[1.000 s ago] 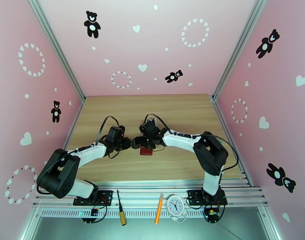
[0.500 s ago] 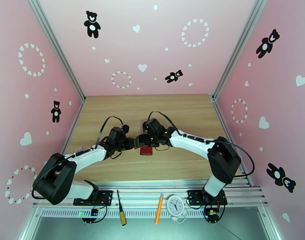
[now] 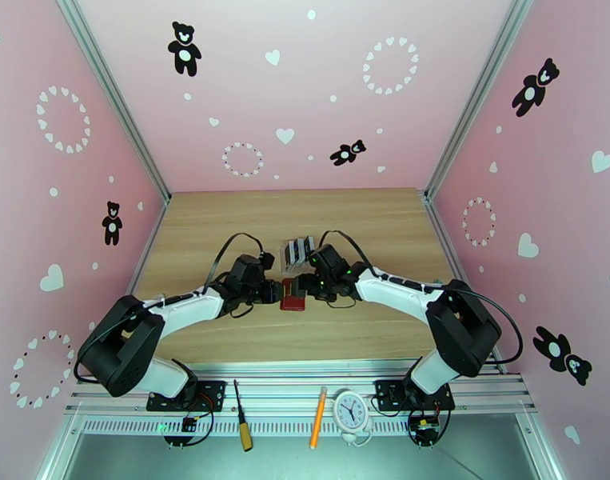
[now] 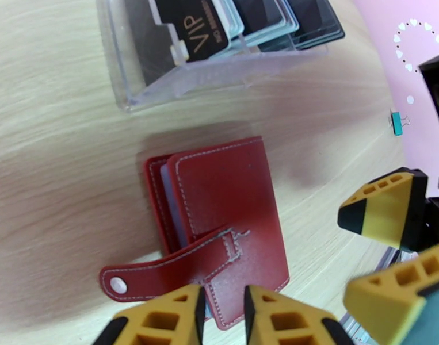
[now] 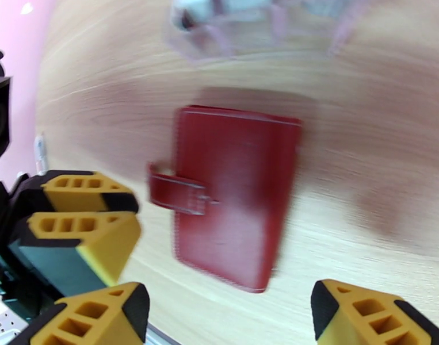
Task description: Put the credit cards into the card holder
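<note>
The card holder (image 3: 293, 301) is a dark red wallet lying closed and flat mid-table, its snap tab (image 4: 161, 272) unfastened and sticking out sideways. In the left wrist view the card holder (image 4: 225, 208) lies just beyond my left gripper (image 4: 225, 310), whose jaws stand a narrow gap apart with nothing between them. My right gripper (image 5: 228, 303) is wide open over the card holder (image 5: 236, 191). From above, the left gripper (image 3: 274, 292) and right gripper (image 3: 306, 286) flank it closely. The credit cards (image 4: 242, 21), dark and pale, stand in a clear slotted rack (image 3: 299, 250) just behind.
A screwdriver (image 3: 242, 430), an orange pen (image 3: 317, 430) and a small clock (image 3: 352, 411) lie on the front rail. A teal binder clip (image 4: 397, 122) sits at the wall's foot. Bare wood stretches behind and to both sides of the rack.
The right gripper has swung right and nearer, uncovering the rack; its jaws have narrowed a little. The left gripper has slid right to the wallet and parted slightly. The wallet has stayed put.
</note>
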`<state>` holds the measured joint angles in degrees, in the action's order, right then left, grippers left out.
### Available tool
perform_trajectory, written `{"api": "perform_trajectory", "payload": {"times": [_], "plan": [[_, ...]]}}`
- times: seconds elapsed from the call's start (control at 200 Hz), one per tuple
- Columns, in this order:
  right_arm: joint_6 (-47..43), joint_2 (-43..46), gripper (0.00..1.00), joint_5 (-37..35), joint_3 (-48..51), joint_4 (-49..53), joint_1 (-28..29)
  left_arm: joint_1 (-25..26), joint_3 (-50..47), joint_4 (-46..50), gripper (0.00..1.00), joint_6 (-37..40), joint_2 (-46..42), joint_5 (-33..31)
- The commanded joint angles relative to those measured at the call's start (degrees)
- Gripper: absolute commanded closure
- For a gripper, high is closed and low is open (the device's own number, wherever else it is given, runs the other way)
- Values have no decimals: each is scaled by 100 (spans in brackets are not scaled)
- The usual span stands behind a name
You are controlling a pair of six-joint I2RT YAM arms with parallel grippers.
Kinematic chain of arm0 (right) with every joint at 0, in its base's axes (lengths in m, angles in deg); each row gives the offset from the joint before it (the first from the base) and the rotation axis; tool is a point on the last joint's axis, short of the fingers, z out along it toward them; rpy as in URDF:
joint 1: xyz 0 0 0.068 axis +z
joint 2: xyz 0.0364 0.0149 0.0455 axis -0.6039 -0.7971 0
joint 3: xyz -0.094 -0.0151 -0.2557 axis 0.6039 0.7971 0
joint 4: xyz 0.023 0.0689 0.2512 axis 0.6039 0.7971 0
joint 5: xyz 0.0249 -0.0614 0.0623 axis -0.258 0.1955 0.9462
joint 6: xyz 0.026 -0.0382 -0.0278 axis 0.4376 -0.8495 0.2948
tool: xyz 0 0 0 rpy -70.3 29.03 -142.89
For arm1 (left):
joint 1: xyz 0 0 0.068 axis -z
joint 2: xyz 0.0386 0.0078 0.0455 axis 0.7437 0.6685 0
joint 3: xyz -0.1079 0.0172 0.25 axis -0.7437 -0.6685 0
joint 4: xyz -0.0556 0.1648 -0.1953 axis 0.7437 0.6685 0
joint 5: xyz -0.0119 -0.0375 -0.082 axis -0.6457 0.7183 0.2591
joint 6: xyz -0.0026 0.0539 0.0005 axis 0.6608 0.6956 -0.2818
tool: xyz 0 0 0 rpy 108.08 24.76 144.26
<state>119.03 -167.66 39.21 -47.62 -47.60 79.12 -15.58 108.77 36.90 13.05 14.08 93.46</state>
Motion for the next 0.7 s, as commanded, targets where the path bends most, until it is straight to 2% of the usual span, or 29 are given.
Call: {"api": "perform_trajectory", "payload": {"times": [0.0, 0.33, 0.691], "plan": [[131, 135, 22, 83, 195, -310, -48, 47, 156, -39, 72, 107, 101, 112], [135, -93, 22, 200, 297, -549, -158, 43, 314, 146, 71, 133, 376, 68], [171, -534, 25, 574, 271, -1006, -243, 49, 560, 674, 72, 204, 720, -425]]}}
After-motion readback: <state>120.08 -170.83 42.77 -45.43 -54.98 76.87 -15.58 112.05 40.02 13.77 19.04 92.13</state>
